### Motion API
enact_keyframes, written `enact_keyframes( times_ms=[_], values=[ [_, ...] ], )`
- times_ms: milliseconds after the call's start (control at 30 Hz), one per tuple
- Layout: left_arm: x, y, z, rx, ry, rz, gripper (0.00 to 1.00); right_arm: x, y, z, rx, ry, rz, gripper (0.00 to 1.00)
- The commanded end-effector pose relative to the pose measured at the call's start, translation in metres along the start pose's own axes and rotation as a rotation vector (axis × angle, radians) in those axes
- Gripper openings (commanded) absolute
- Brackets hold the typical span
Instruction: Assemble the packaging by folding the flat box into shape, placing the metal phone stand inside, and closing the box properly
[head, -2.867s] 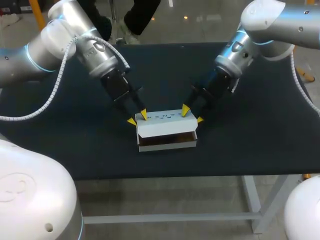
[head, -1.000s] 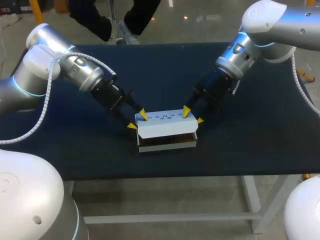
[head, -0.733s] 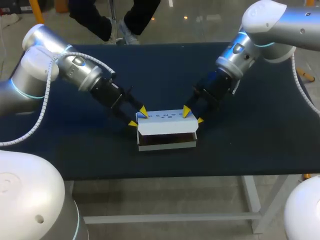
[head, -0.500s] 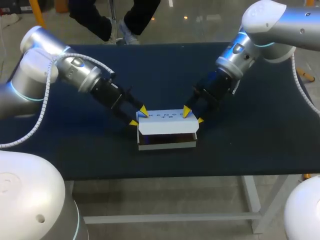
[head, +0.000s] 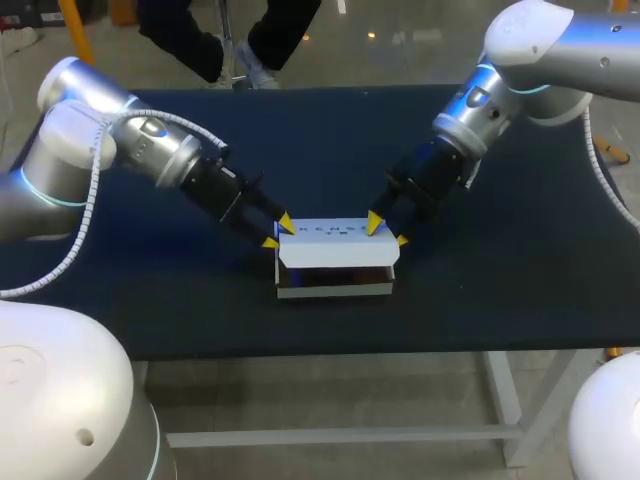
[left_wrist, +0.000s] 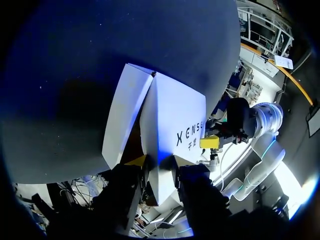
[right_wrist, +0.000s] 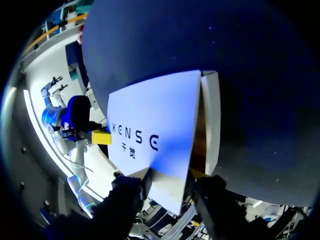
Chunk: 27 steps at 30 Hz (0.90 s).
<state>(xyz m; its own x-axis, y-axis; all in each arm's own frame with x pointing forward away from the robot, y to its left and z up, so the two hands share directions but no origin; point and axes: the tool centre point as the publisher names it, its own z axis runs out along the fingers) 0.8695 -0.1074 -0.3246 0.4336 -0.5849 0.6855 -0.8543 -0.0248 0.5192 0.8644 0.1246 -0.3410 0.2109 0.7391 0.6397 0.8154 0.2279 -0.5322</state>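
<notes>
Left gripper (head: 277, 231) and right gripper (head: 386, 231) are clamping a white cardboard box's (head: 337, 288) ends.
Its lid (head: 338, 246) is sitting ajar over the dark counter (head: 520, 280).

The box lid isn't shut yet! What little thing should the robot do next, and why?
Probably press the lid gently down onto the box. A dark gap shows along the front, and the left gripper and right gripper sit at the lid's two ends, so both could lower it evenly.
</notes>
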Motion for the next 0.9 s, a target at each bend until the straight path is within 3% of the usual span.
enact_keyframes(
  times_ms=[33,633,900],
  values=[
    [-0.002,0.001,0.003,0.003,0.000,-0.003,0.32,0.001,0.002,0.000,0.005,0.000,0.000,0.49],
    [-0.018,-0.004,0.007,-0.006,-0.005,-0.021,0.32,-0.003,0.002,0.003,0.010,0.002,0.006,0.49],
    [-0.017,0.004,0.002,0.011,-0.044,0.008,0.40,-0.003,0.001,0.002,0.007,0.003,0.001,0.49]
  ],
)
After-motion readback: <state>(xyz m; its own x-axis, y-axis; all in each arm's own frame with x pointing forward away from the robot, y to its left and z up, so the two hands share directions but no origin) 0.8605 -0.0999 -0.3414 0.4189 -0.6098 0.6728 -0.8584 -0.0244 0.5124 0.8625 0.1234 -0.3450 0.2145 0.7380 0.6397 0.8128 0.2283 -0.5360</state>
